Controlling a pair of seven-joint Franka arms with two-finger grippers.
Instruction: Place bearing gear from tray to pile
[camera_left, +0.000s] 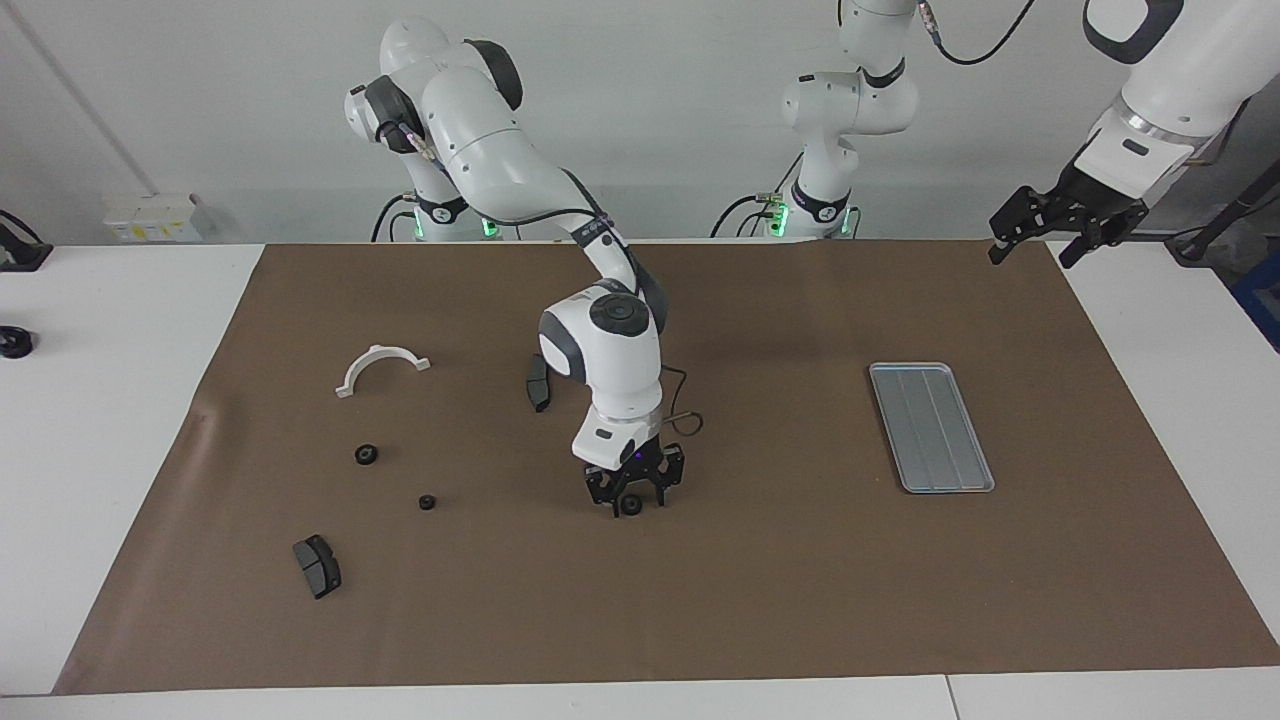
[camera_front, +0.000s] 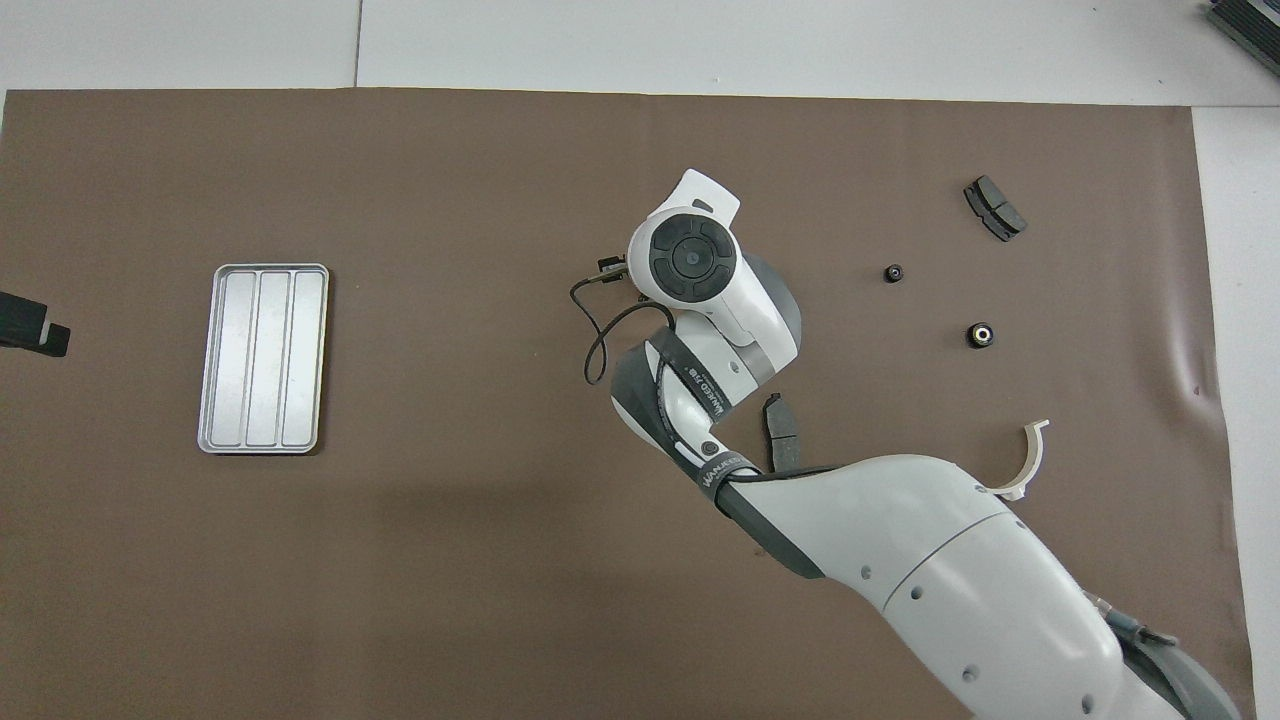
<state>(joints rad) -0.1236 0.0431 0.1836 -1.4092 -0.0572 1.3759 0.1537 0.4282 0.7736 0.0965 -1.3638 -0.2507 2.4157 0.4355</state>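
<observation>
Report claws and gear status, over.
Left claw open, raised, clear of tray. Right claw down at bearing gear, mid-mat. Tray empty. Nothing in the way.

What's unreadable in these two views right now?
- Overhead: the right claw and the small black part under it are hidden by the arm's wrist.
- Facing: whether the right claw grips that part; too small.
- Overhead: left claw cut off by the frame edge.
- Overhead: white bracket partly covered by the right arm.
</observation>
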